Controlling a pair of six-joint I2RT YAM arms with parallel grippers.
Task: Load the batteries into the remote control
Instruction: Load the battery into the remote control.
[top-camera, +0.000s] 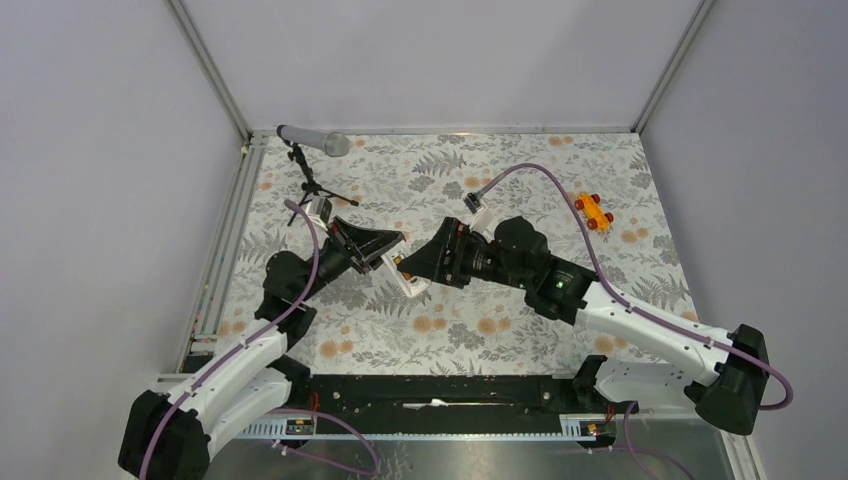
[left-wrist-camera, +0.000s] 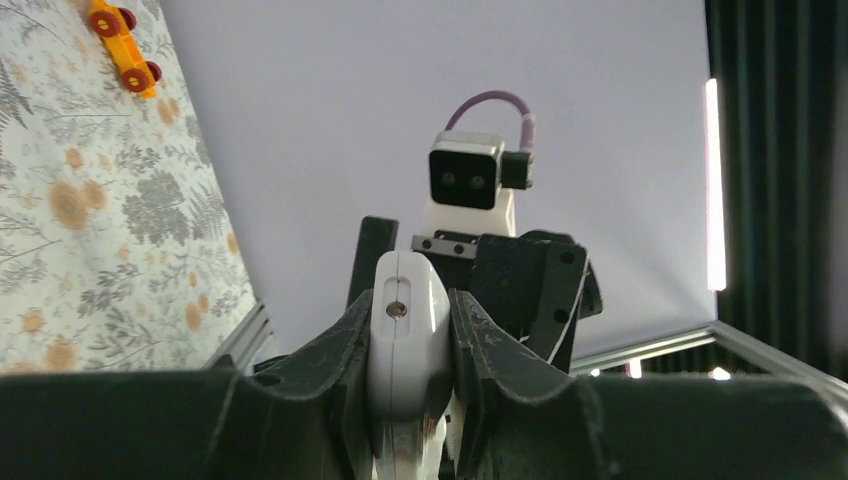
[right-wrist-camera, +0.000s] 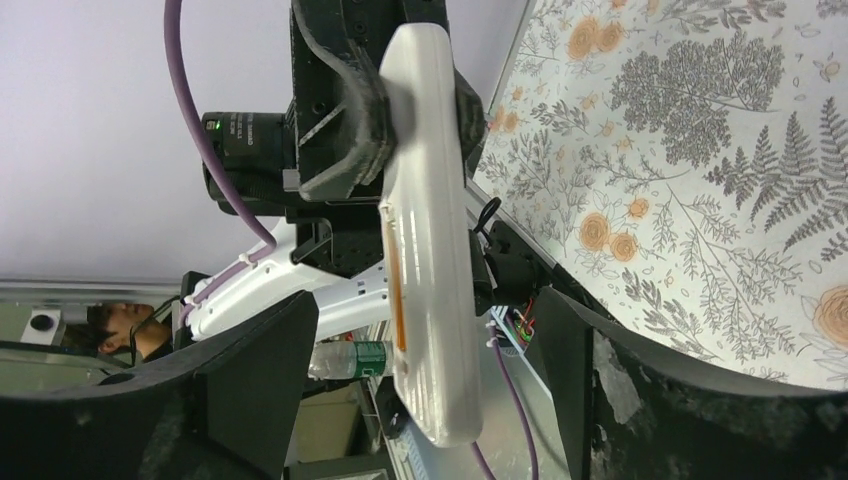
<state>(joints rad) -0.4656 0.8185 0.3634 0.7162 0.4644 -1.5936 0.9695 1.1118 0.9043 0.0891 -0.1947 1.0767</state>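
Remote control (left-wrist-camera: 405, 300): hovering mid-surface, left gripper (left-wrist-camera: 408, 335) jaws pinching it. Right gripper (right-wrist-camera: 425, 345) jaws standing spread around its 6 o'clock end. Next, likely closing on it.

**Remote between spread fingers**

Looks out past the right gripper (right-wrist-camera: 425, 310), jaws wide apart and touching nothing. Between them, lengthwise: the white remote control (right-wrist-camera: 432, 250), clamped at its far end by the left gripper (right-wrist-camera: 415, 90). Along the remote's side toward the view's left-hand finger, a thin orange strip (right-wrist-camera: 397, 290). Right of the hand, floral tablecloth (right-wrist-camera: 700, 150); beyond the other finger, a purple cable (right-wrist-camera: 205, 150).
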